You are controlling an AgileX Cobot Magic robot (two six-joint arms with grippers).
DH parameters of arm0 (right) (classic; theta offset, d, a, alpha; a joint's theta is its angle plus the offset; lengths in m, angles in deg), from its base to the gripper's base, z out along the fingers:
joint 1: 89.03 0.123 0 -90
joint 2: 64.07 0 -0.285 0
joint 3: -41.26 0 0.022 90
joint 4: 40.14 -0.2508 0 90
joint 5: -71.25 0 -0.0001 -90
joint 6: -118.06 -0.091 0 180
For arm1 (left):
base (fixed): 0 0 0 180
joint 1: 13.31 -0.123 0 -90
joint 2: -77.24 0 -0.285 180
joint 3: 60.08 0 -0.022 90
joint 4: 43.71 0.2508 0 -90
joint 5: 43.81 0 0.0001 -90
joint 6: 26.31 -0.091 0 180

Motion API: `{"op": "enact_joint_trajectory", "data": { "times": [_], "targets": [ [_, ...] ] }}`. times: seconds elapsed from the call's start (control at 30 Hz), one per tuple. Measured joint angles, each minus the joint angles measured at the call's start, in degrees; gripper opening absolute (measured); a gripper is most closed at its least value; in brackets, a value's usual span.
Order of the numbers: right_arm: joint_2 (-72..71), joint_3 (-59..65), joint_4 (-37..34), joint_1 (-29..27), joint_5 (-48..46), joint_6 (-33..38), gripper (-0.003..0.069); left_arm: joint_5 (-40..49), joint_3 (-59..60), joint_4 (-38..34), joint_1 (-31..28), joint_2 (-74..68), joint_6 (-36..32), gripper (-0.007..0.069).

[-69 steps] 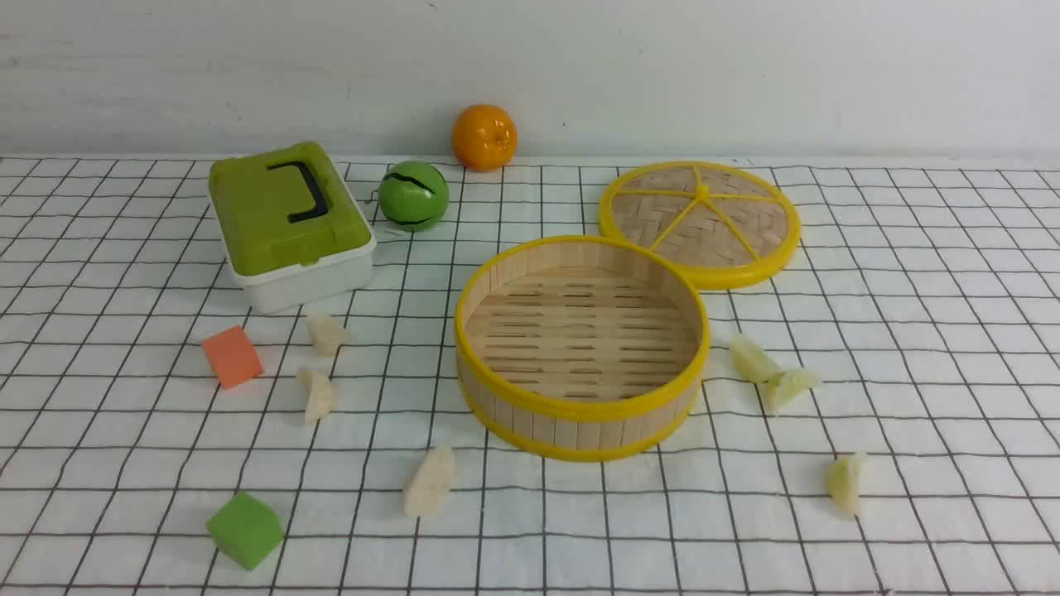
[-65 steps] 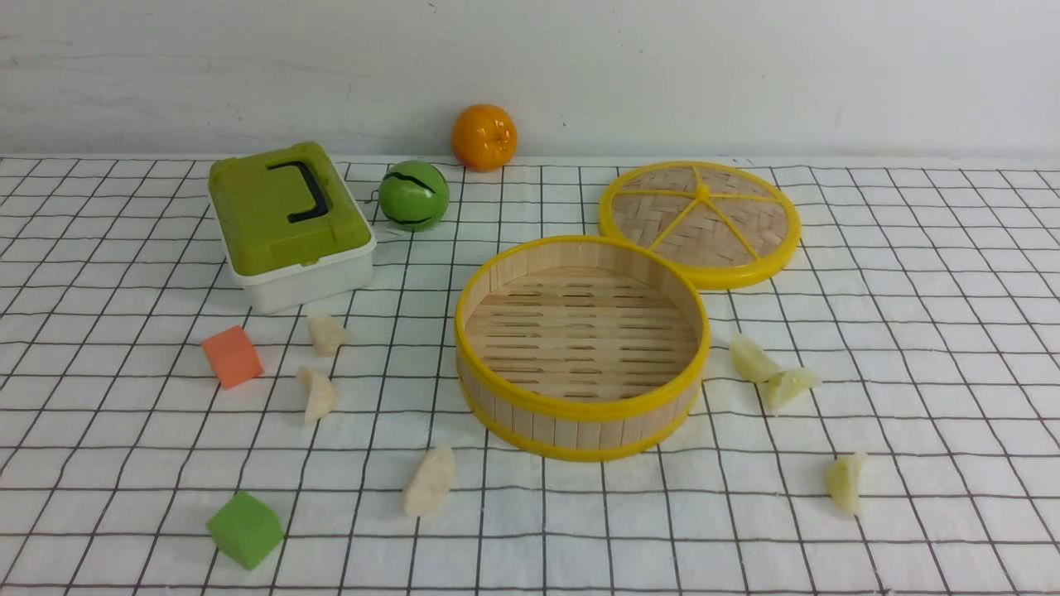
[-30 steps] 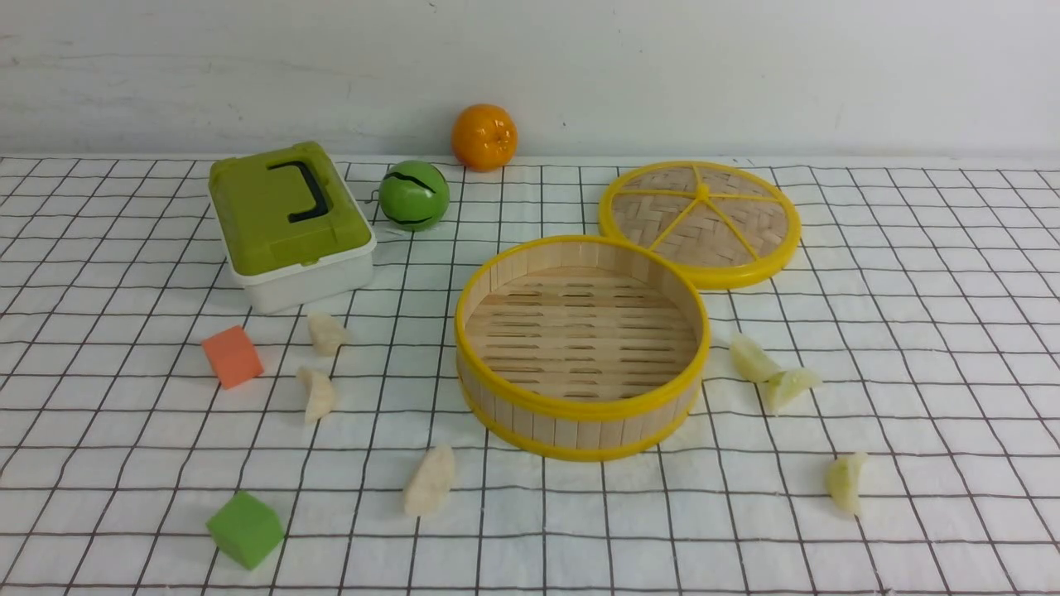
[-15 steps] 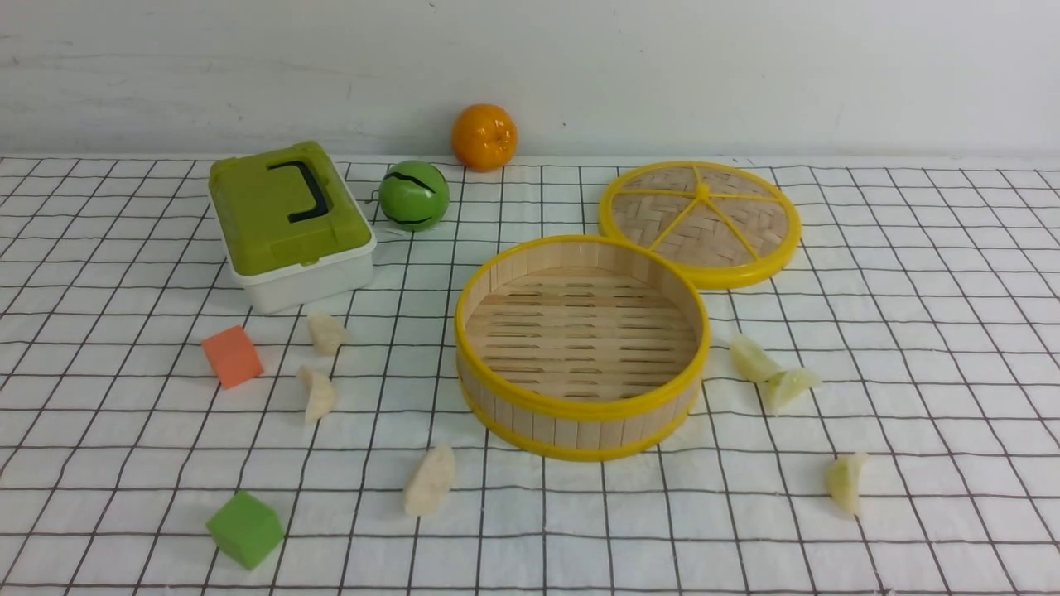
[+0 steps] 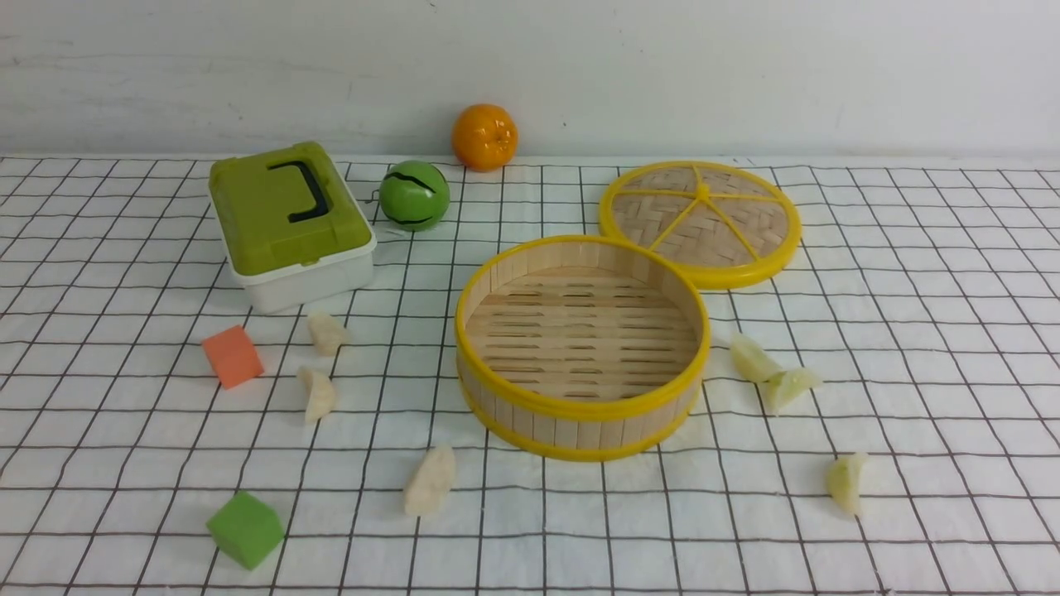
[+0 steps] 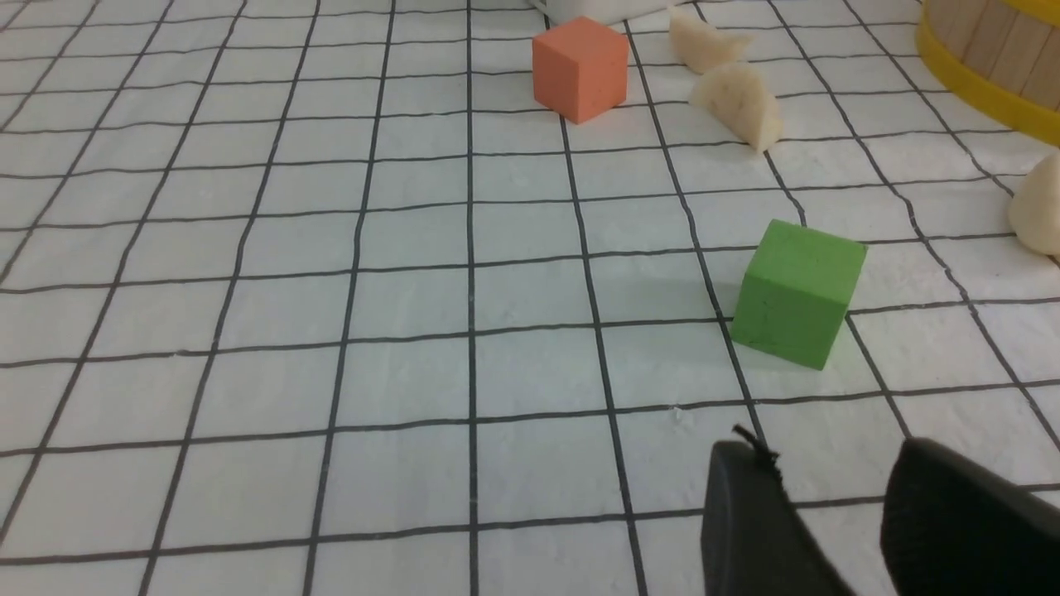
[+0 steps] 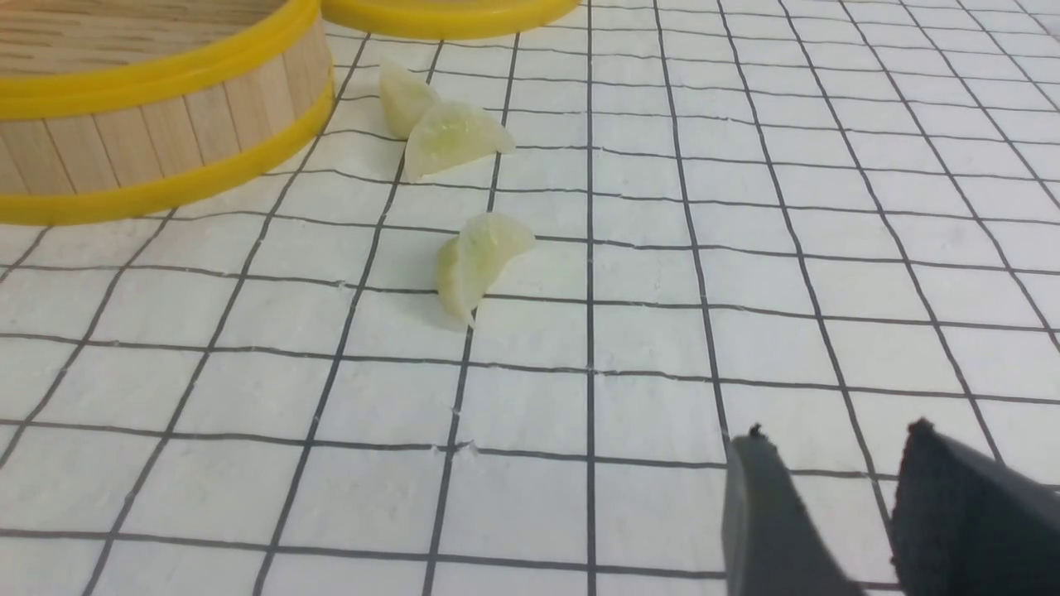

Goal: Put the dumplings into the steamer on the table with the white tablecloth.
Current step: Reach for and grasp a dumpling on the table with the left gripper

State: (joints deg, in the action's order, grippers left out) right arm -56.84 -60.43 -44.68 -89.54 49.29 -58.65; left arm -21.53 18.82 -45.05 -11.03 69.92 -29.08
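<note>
Honestly, nothing has changed over the last couple of seconds. Everything in the front view sits exactly where it did, and neither arm shows there. My read is that the task hasn't kicked off yet: all six dumplings are out on the cloth and none are in the basket.

Left to right: the left gripper [image 6: 828,463] hangs low over the white tablecloth with the thin black grid [image 5: 911,331]. Its dark fingers are parted a moderate way with nothing between them, and it's near the green foam cube [image 6: 797,291]. The orange foam cube [image 5: 233,356] sits further back, by the white box with the olive-green lid [image 5: 288,223].

The far cream-white crescent dumpling [image 5: 326,333] lies just in front of that box. The middle cream-white dumpling [image 5: 318,394] is close by, and the near cream-white dumpling [image 5: 430,481] is off the basket's front-left. A shiny green ball [image 5: 414,195] and an orange toy fruit [image 5: 484,136] sit at the back.

Mid-table is the round bamboo steamer with yellow rims [image 5: 580,411], open and empty. The flat woven lid with yellow spokes [image 5: 700,223] lies just behind it to the right.

Right of the steamer, two pale yellow-green dumplings [image 5: 752,358] [image 5: 791,386] touch each other. The lone yellow-green dumpling [image 5: 846,482] lies nearer the robot and apart from them. The right gripper [image 7: 836,447] is also parted, empty and low, with that lone one ahead of it.

Each side has three to fetch, so I'd guess a reach comes next.
</note>
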Motion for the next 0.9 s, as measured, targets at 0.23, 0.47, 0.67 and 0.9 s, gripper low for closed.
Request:
{"op": "enact_joint_trajectory", "data": {
  "times": [0.23,0.47,0.67,0.9],
  "targets": [
    [0.00,0.00,0.00,0.00,0.00,0.00,0.0239,-4.56,0.00,1.33,0.00,0.00,0.00,0.0238],
    [0.00,0.00,0.00,0.00,0.00,0.00,0.0239,-26.22,0.00,1.33,0.00,0.00,0.00,0.0238],
    [0.00,0.00,0.00,0.00,0.00,0.00,0.0239,-39.93,0.00,1.33,0.00,0.00,0.00,0.0238],
    [0.00,0.00,0.00,0.00,0.00,0.00,0.0239,-41.70,0.00,1.02,0.00,0.00,0.21,0.0238]
  ]
}}
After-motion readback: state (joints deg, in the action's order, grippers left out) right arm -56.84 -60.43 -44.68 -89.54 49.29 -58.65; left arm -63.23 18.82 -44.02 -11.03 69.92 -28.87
